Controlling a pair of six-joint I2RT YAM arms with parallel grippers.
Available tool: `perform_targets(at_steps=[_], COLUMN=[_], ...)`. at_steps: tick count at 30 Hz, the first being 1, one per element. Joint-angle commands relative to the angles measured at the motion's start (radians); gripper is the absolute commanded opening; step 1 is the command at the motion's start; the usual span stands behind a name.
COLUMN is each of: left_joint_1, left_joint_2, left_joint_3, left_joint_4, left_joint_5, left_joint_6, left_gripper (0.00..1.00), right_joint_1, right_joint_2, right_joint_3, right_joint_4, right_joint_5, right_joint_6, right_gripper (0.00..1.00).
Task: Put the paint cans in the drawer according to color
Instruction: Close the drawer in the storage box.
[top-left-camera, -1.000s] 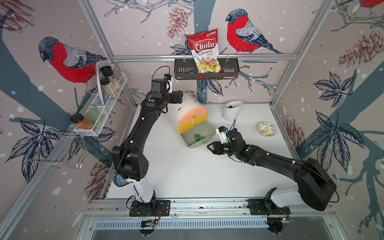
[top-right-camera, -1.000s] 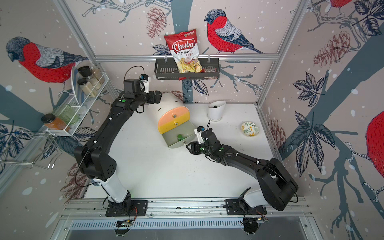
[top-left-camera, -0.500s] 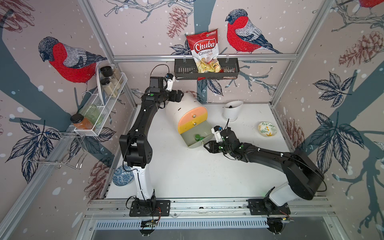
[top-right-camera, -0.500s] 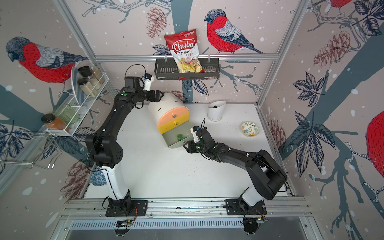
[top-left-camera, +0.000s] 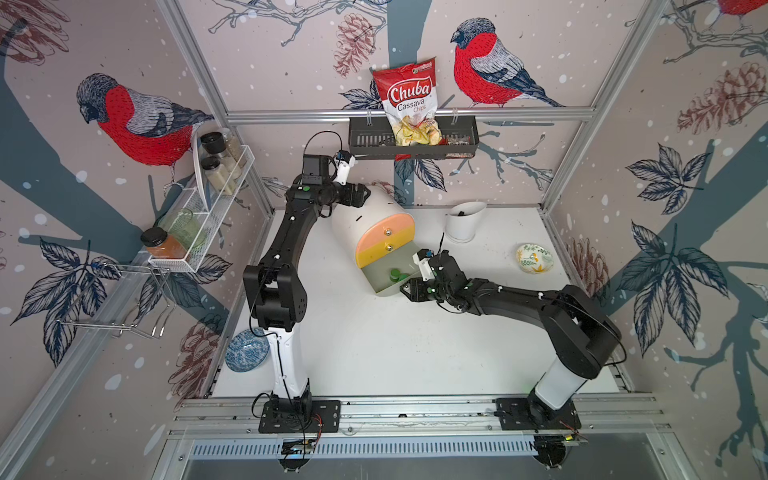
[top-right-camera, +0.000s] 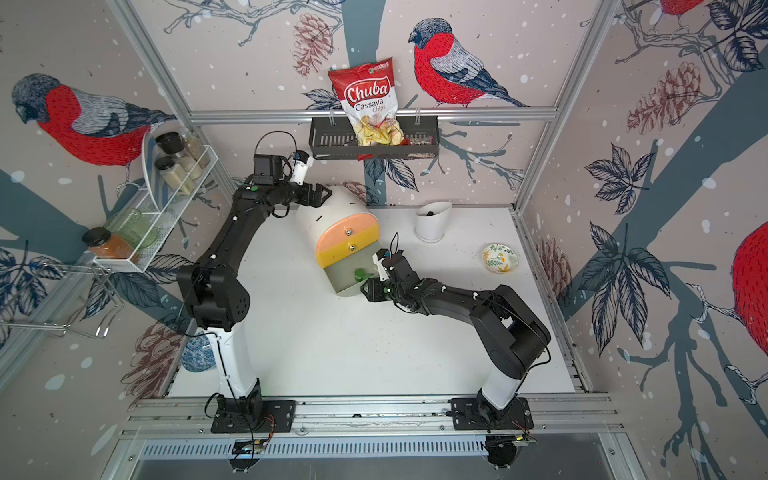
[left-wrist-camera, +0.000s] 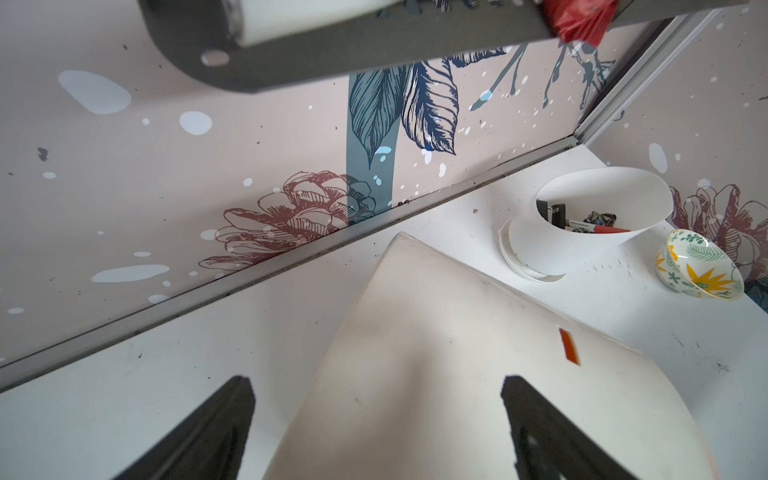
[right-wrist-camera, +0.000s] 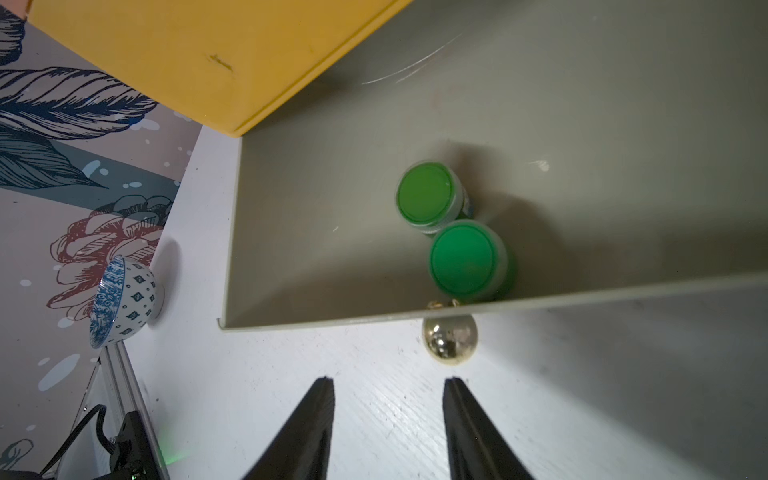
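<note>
The drawer (top-left-camera: 374, 216) (top-right-camera: 332, 210) is a white arched chest with peach and yellow fronts shut. Its grey-green bottom drawer (right-wrist-camera: 316, 208) is pulled out. Two green-lidded paint cans (top-left-camera: 397, 274) (top-right-camera: 359, 274) (right-wrist-camera: 463, 259) stand side by side in it, near the front wall. My right gripper (top-left-camera: 409, 289) (right-wrist-camera: 389, 380) is open and empty over the table just in front of that drawer, with its brass knob (right-wrist-camera: 449, 340) just beyond one fingertip. My left gripper (top-left-camera: 361, 193) (left-wrist-camera: 376, 380) is wide open over the chest's white back (left-wrist-camera: 415, 332).
A white slant-rimmed cup (top-left-camera: 463, 222) and a floral bowl (top-left-camera: 535, 258) sit at the back right. A blue patterned bowl (top-left-camera: 246, 350) lies by the left arm's base. A wire rack with jars (top-left-camera: 199, 216) hangs on the left wall and a basket with a chips bag (top-left-camera: 411, 137) at the back.
My right gripper has slid left, closer to the open drawer's front. The left arm has straightened up, its gripper staying at the chest's back.
</note>
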Motion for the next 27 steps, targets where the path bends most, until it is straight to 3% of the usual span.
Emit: perform_targets(at_steps=[1, 27], left_joint_1=[0.004, -0.053], left_joint_2=[0.025, -0.016], left_joint_3=[0.04, 0.0], left_joint_4=[-0.067, -0.143], left_joint_5=[0.0, 0.076], left_joint_6=[0.031, 0.057], left_gripper=[0.96, 0.95], right_joint_1=[-0.005, -0.051], right_joint_2=[0.016, 0.132], right_joint_3=[0.023, 0.149], right_joint_4=[-0.028, -0.036], right_joint_5=[0.024, 0.019], right_joint_6=[-0.026, -0.054], right_gripper=[0.48, 0.48])
